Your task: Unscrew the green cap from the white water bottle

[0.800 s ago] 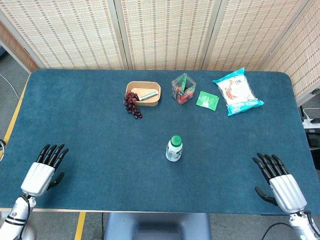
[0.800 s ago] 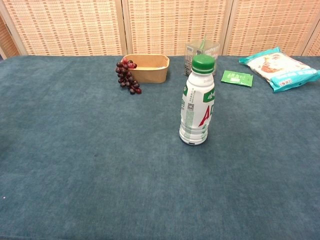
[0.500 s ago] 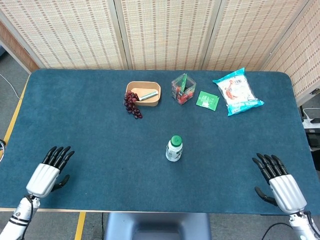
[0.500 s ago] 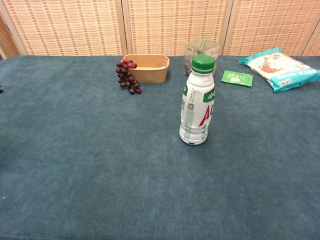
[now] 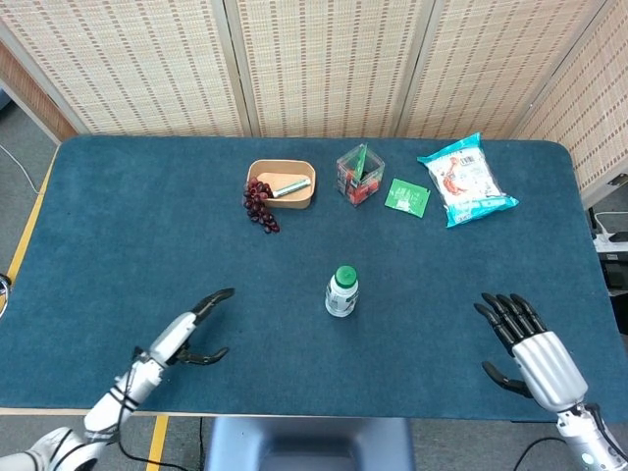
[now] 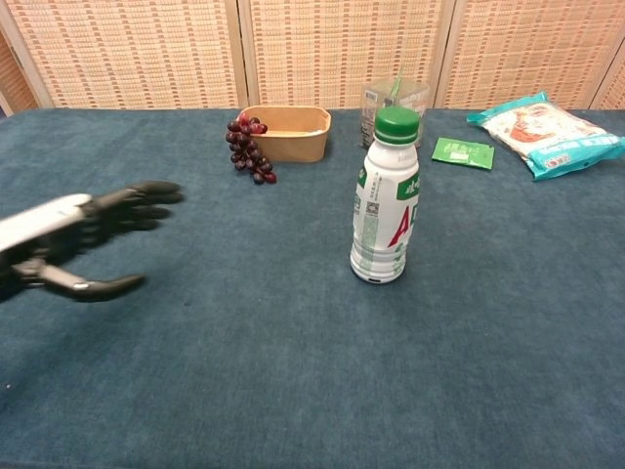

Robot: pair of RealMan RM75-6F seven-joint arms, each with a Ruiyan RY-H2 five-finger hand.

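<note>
At bench centre stands the white water bottle (image 5: 341, 293), upright, green cap (image 5: 344, 275) on. From the left hand (image 5: 186, 334), released and nearer, it lies toward two o'clock; the right hand (image 5: 525, 345) waits released, farther off.

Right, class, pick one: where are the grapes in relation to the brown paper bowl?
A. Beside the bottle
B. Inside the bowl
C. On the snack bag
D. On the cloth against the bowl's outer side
D: the grapes lie on the blue cloth, outside the brown paper bowl against its rim.
</note>
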